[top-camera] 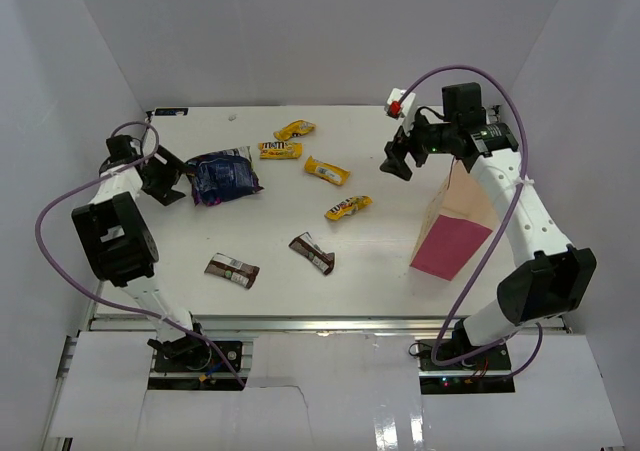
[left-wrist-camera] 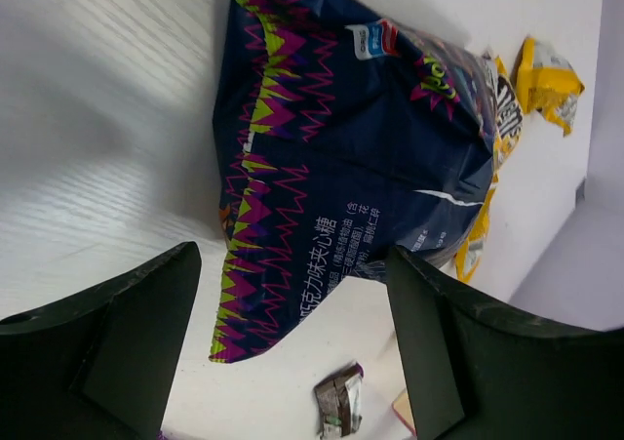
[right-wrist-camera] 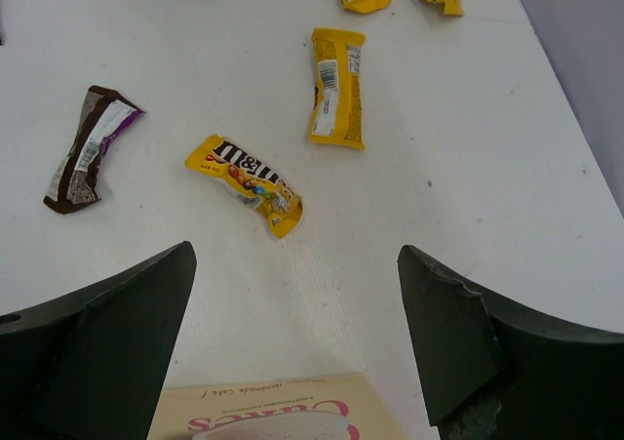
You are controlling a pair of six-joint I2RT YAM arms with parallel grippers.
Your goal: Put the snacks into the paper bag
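Note:
The dark blue-purple crinkly bag [top-camera: 225, 176] lies at the left; in the left wrist view it [left-wrist-camera: 351, 147] fills the space just ahead of my open, empty left gripper [top-camera: 165, 178] [left-wrist-camera: 292, 303]. Several yellow candy packs [top-camera: 327, 171] and two brown bars [top-camera: 312, 252] [top-camera: 232, 269] lie spread over the middle. The paper bag [top-camera: 455, 226], magenta with a pale cream face, stands upright at the right. My right gripper [top-camera: 400, 159] [right-wrist-camera: 292, 333] is open and empty, above the table just left of the bag's top [right-wrist-camera: 273, 411]. A yellow pack [right-wrist-camera: 246, 181] lies ahead of it.
White walls enclose the table on three sides. Yellow packs [left-wrist-camera: 546, 79] show beyond the blue bag and a brown bar near the fingertips in the left wrist view. Another brown bar [right-wrist-camera: 86, 149] and more yellow packs [right-wrist-camera: 337, 87] lie ahead of the right gripper.

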